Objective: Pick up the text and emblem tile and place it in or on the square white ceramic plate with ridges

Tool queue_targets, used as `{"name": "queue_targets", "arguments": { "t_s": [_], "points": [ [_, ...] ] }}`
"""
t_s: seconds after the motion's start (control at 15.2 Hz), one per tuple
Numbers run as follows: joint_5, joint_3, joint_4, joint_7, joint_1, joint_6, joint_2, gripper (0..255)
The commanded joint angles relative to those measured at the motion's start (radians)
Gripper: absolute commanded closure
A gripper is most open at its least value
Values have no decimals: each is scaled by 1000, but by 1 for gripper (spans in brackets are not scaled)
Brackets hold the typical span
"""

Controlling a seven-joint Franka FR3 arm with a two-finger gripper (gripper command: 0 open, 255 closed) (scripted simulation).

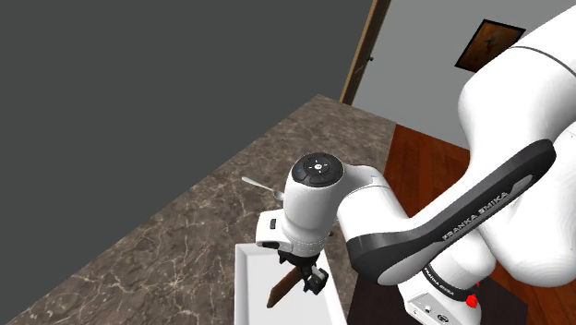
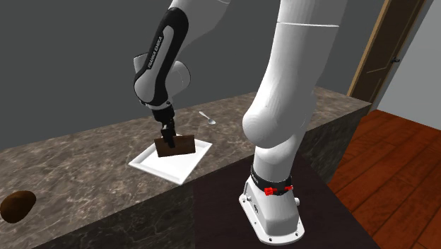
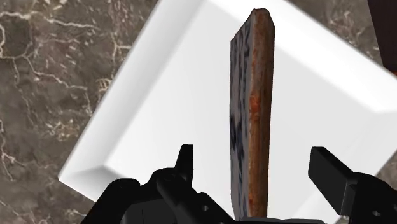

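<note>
Tile: the tile is a thin brown slab with a rusty edge and a blurred, dark-marked face. It stands on edge over the plate, leaning a little in the shoulder view.
Tile and pincer: the tile sits in the gap between the two black fingers, with space showing on each side, so neither finger touches it. Its near end reaches back toward the pincer's palm.
Pincer: the pincer is spread wide and holds nothing. It points down just above the tile in the second exterior view.
Plate: the square white plate with a raised rim lies flat under the tile. In the second exterior view the tile's lower edge looks to rest on the plate, toward the corner nearest the arm.
Bench: the dark veined stone bench carries the plate near its front edge.
Spoon: a small pale spoon lies on the bench beyond the plate, apart from it.
Brown lump: a rounded brown lump sits at the second exterior view's lower left, well apart from the plate.
</note>
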Motion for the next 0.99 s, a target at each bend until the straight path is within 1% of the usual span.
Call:
{"name": "queue_targets", "arguments": {
  "t_s": [0.0, 0.13, 0.4, 0.92],
  "points": [
    [0, 0, 0, 0, 0, 0, 0, 0],
    [0, 0, 0, 0, 0, 0, 0, 0],
    [46, -1, 49, -34, 10, -148, -104, 0],
    [46, -1, 49, -34, 10, -148, -104, 0]
  ]
}}
